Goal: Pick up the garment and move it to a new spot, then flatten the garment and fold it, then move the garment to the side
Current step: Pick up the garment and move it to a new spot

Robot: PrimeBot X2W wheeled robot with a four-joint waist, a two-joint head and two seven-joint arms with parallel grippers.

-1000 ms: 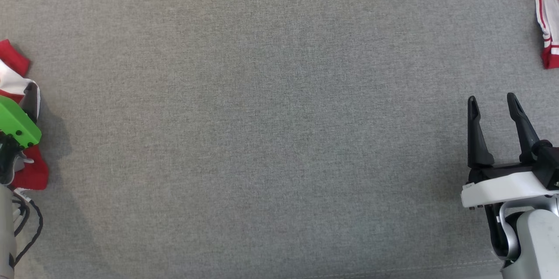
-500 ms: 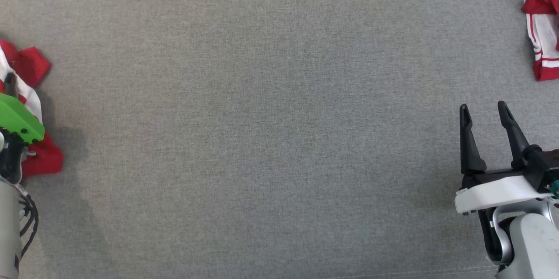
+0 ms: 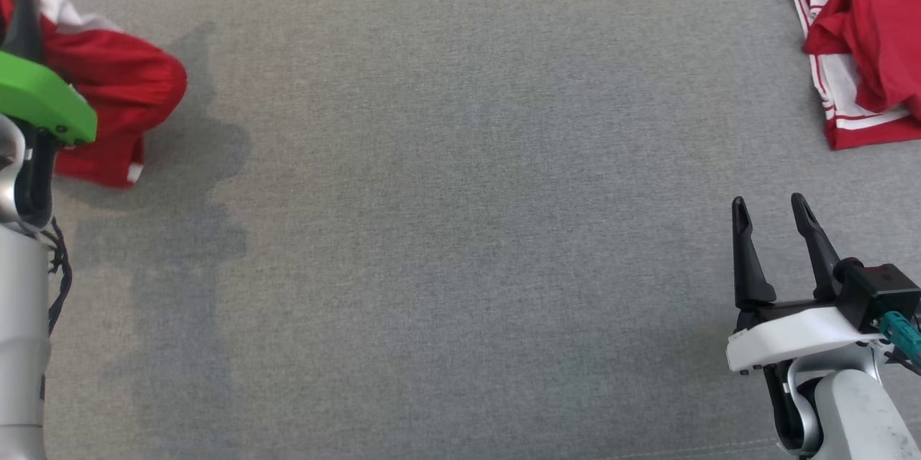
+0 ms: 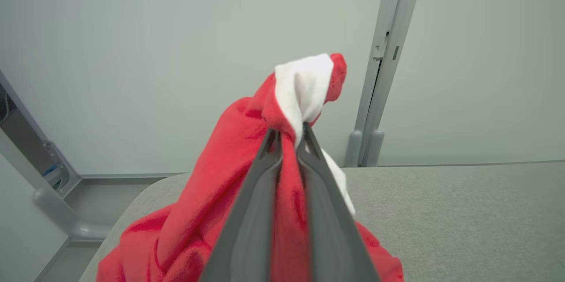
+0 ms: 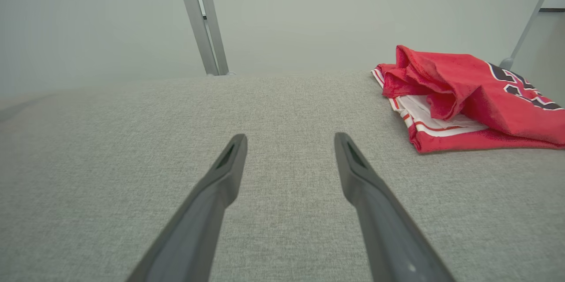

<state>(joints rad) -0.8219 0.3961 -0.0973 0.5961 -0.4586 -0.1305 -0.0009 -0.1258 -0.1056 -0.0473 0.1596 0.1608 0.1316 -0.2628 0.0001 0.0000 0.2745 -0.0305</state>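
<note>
Over the far left corner of the grey table (image 3: 460, 230), the left gripper (image 4: 289, 132) has its two long fingers pressed close together, and they pinch a bunch of the red and white garment (image 4: 247, 185). A little tuft of white and red cloth pokes out past the fingertips. The rest of the garment hangs down from the pinch in soft red folds toward that corner of the table. I cannot tell if its bottom part touches the table top. From the head, the garment throws a dark shadow (image 3: 209, 143) on the table just beside it, toward the middle of the table. A bright green cover (image 3: 43, 100) sits on the left arm, in front of the garment, over the left edge of the table.

Over the near right part of the table, the right gripper (image 3: 773, 208) has its two dark fingers spread wide apart. Bare grey table shows between them, and they hold nothing. They point toward the far edge of the table.

On the far right corner of the table lies a second red garment (image 3: 863, 35). It has white stripes and dark letters, and it sits in a loose folded heap, well apart from the right gripper. Behind the far edge of the table stands a pale wall (image 5: 309, 8) with a grey post (image 5: 201, 17).
</note>
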